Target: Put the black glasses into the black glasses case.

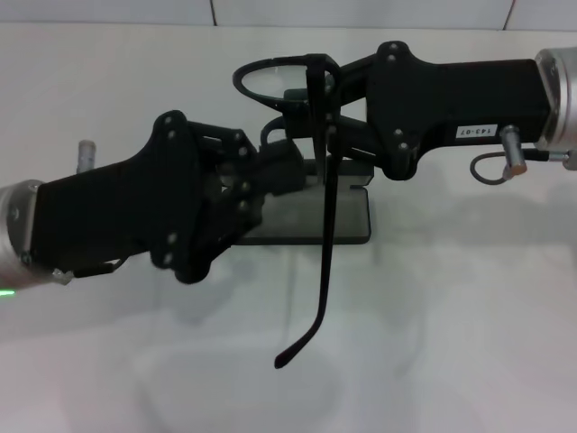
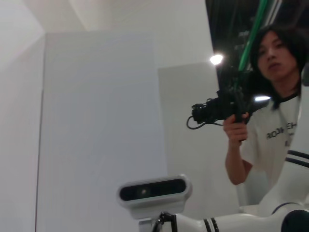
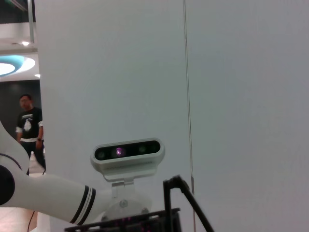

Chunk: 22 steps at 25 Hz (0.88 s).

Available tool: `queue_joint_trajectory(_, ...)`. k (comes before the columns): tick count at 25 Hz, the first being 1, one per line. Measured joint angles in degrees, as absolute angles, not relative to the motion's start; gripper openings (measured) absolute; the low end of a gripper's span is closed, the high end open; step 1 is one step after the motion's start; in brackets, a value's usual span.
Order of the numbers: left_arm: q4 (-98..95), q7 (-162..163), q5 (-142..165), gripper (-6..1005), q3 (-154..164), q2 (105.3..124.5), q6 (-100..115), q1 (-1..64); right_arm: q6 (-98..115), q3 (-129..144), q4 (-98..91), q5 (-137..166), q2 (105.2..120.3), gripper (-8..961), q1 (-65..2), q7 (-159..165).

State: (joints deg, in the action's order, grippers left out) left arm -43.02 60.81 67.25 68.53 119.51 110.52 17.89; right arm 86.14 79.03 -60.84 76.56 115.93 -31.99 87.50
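Note:
My right gripper (image 1: 326,95) reaches in from the right and is shut on the black glasses (image 1: 325,253) at the frame's side, holding them in the air above the case. One lens shows at the far side, and one long temple hangs down toward me with its curved tip low. A thin part of the frame also shows in the right wrist view (image 3: 186,198). The black glasses case (image 1: 347,221) lies open on the table below, grey lining up, partly hidden by my left gripper (image 1: 284,167). That gripper sits over the case's left end, close under the glasses.
The white table (image 1: 451,343) spreads around the case. Both wrist views point across at the other arm's wrist camera and at white walls. A person holding a camera (image 2: 270,96) stands beyond.

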Motion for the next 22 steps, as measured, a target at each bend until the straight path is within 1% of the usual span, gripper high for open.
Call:
queue_joint_trajectory(11,-37.58,59.47,67.87,69,68.36,119.72,110.30,22.06,85.59,81.56,-56.76,73.87,116.20,105,-35.68,84.35)
queue_joint_trajectory(22,-36.77,59.41,67.27,69,67.42,119.76,108.90,22.31,85.48,81.83,-56.23,73.54,116.10,104,-35.87,83.85)
